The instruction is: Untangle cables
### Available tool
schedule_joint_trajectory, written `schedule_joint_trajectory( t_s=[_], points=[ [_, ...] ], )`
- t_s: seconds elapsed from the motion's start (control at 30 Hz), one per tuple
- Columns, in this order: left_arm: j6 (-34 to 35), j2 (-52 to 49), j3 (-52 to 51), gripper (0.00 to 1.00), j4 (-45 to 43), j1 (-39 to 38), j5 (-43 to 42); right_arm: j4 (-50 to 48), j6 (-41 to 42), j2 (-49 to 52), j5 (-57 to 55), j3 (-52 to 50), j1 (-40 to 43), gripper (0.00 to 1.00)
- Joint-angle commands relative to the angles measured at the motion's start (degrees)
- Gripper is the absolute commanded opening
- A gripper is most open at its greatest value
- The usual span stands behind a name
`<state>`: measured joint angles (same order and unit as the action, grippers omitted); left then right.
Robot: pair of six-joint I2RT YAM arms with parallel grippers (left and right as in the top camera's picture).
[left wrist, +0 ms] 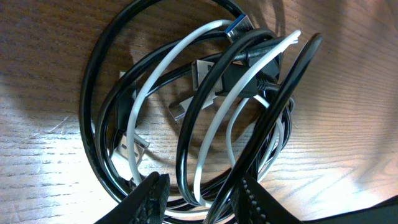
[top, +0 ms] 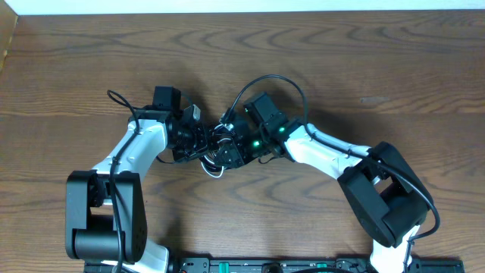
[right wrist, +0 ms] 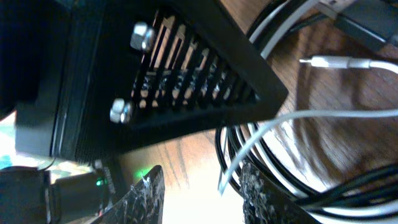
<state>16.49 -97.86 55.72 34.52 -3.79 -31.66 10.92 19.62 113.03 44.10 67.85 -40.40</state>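
Wooden bench [top: 76, 68], and the cables [top: 215, 158] sit mid-bench in one coiled knot, right under both wrists. Left gripper [left wrist: 200, 190]: jaws apart, a couple of black strands [left wrist: 184, 146] running through the gap, nothing pinched. Right gripper [right wrist: 202, 186]: jaws apart too, a loose white cable [right wrist: 311, 115] dangling between them. This stuff looks light, floppy and a bit slick, so I reckon one tug drags the whole bundle. I'd grab close to the silver USB plug [left wrist: 183, 109], where it's stiffer.
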Motion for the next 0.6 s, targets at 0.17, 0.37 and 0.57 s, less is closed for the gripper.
schedule_joint_trajectory(
  t_s=[0.17, 0.37, 0.57],
  points=[
    [0.1, -0.6, -0.4, 0.38, 1.0, 0.2, -0.7, -6.0, 4.0, 0.5, -3.6, -0.1, -1.7, 0.39],
    [0.1, -0.6, -0.4, 0.38, 1.4, 0.2, -0.7, -4.2, 4.5, 0.5, -13.9, -0.1, -1.7, 0.43],
    [0.1, -0.6, -0.4, 0.37, 1.2, 0.2, -0.7, -3.8, 7.8, 0.5, -12.5, -0.1, -1.6, 0.52]
  ],
)
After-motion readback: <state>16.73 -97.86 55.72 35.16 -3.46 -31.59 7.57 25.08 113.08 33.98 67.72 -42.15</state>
